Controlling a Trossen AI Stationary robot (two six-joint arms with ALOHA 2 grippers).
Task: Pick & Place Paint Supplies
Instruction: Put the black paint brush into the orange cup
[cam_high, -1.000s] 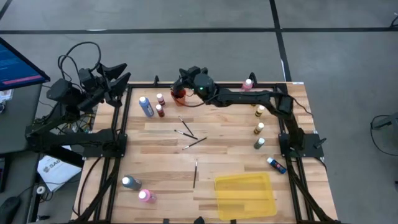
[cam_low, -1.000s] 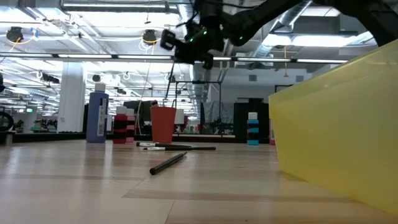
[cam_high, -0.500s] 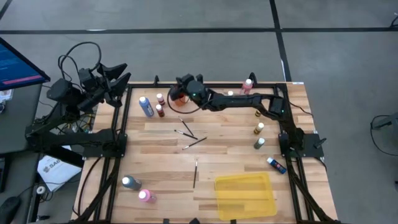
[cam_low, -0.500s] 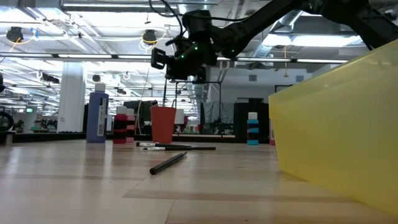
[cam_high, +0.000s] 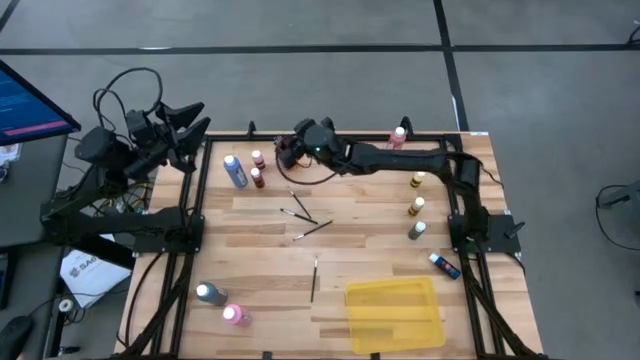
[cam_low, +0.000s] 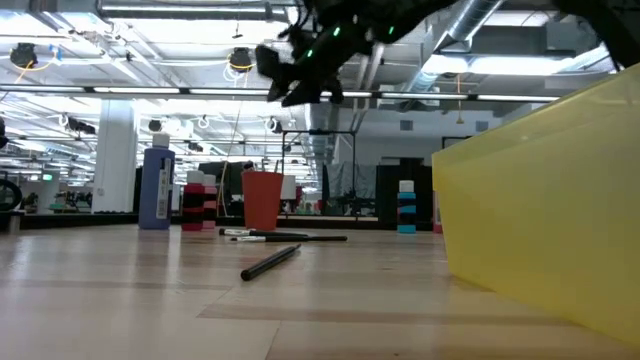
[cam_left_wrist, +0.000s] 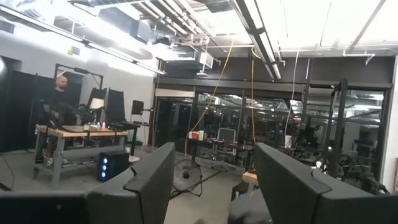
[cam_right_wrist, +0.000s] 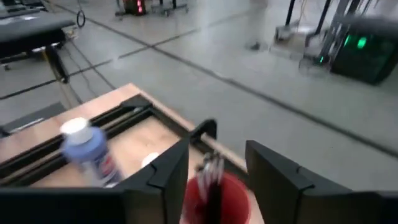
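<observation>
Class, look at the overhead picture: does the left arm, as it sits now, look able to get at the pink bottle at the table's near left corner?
Probably yes. The left gripper is parked off the far left corner, and the pink bottle stands on that same side with bare wood and another bottle between.

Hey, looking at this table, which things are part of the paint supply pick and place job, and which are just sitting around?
Part of the job:
- paint bottles, such as the blue bottle and pink bottle
- loose paintbrushes on the table
- brushes in the orange cup, under the right hand

Just lying about:
- yellow tray
- left hand, parked off the table
</observation>
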